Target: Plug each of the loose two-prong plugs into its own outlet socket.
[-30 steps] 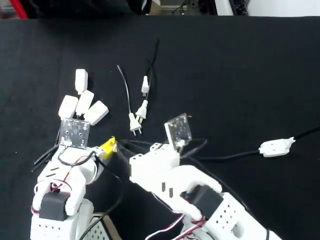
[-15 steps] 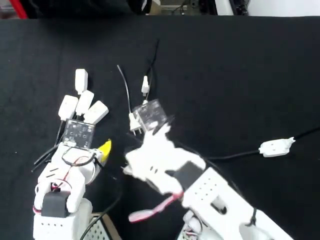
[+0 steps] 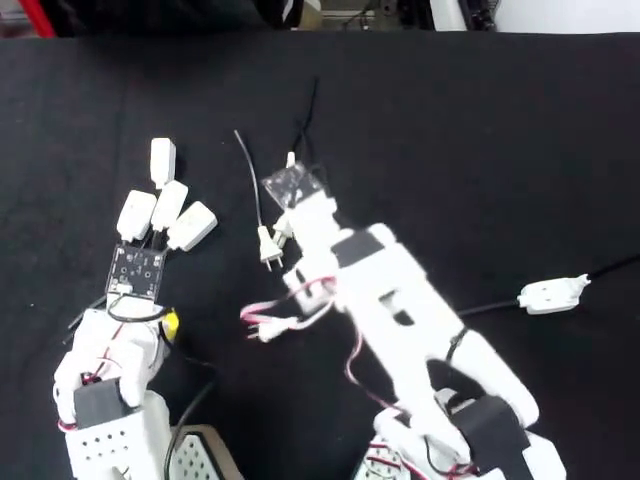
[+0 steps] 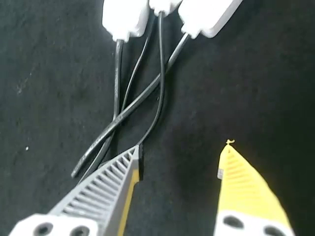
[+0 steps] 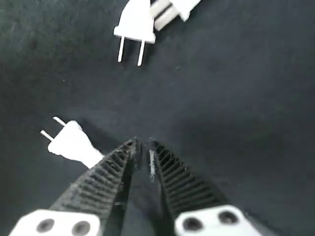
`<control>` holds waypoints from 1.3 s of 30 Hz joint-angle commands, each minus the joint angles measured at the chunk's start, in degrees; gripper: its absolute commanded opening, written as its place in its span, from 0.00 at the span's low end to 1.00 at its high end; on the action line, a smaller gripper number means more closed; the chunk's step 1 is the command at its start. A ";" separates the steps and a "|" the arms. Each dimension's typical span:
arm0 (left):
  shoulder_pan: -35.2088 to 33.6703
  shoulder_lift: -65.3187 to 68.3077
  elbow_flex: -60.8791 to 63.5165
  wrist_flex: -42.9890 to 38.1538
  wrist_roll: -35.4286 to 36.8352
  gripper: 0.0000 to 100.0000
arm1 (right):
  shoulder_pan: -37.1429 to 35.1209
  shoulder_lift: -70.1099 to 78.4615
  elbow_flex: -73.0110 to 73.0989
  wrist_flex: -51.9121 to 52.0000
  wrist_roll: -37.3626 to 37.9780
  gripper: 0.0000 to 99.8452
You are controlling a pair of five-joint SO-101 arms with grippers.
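Note:
Several white outlet sockets lie in a cluster at the left of the black table, and three of them have black cables running toward my left gripper. It is open over the cables, short of the sockets. Loose white two-prong plugs lie mid-table; one is just left of my right arm. My right gripper is shut on nothing, with one plug close beside a finger and another farther ahead, prongs toward it.
A separate white socket on a black cable lies at the right of the table. Thin black plug cords trail toward the far side. A red and white wire bundle hangs off my right arm.
My right arm has swung forward and left from near its base, out over the plugs. My left arm has turned a little, its gripper still by the sockets.

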 commanded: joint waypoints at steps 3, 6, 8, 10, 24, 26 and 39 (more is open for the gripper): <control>-1.54 -0.18 0.31 0.09 -2.02 0.26 | 9.76 0.22 -13.85 9.85 7.74 0.19; -1.54 -0.18 0.22 0.09 -2.02 0.26 | 14.24 0.22 -18.77 14.07 11.60 0.21; -1.54 -0.18 0.22 0.09 -2.02 0.26 | 16.35 0.22 -21.32 17.41 12.75 0.21; -1.54 -0.18 0.22 0.09 -2.02 0.26 | 16.70 0.22 -22.37 20.57 12.84 0.21; -1.63 -0.18 0.31 0.09 -1.93 0.26 | -2.37 0.57 -22.11 31.12 -14.68 0.05; -1.63 -0.18 0.31 0.09 -1.93 0.26 | -6.33 0.66 -21.67 29.71 -22.59 0.06; -1.63 -0.18 0.31 0.09 -1.93 0.26 | -13.98 0.75 -6.37 5.54 -48.18 0.29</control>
